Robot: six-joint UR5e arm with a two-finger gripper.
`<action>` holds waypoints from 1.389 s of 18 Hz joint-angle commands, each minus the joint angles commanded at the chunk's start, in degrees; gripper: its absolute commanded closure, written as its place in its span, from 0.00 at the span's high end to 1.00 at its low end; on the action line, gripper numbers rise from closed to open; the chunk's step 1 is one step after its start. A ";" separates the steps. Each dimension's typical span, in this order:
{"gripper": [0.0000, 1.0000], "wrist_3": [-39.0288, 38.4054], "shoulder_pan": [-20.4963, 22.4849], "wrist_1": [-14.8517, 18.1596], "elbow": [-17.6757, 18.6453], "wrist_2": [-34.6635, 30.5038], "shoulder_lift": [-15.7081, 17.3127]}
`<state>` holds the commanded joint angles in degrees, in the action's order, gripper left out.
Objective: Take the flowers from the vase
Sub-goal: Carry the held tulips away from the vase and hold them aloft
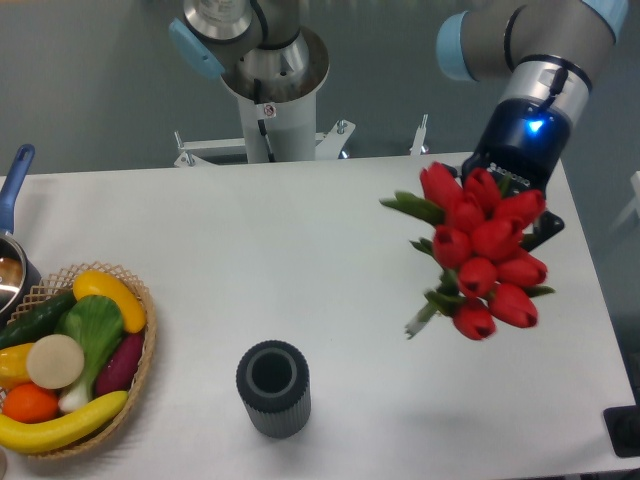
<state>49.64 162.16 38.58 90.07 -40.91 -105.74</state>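
Gripper (pixel 510 215) is up over the right side of the table (pixel 300 260), mostly hidden behind the flowers (pixel 480 255), so you can't see the finger gap itself. It's clamped on the bunch though, since the flowers hang in mid-air right against it with nothing else touching them. The red buds sit in front of and below the blue-lit wrist, with green leaves poking out to the left and a pale stem end dangling at the lower left. The bunch is fully clear of the vase (pixel 273 388), which stands upright near the front edge, well off to the lower left, mouth open. Far left there's a wicker basket (pixel 140 385) full of plastic fruit and veg, plus a pot with a blue handle (pixel 15 180) at the edge.
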 joint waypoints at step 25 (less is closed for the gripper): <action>0.00 5.82 -15.38 16.96 2.83 -43.99 -1.84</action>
<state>55.46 146.78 55.54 92.90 -84.90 -107.58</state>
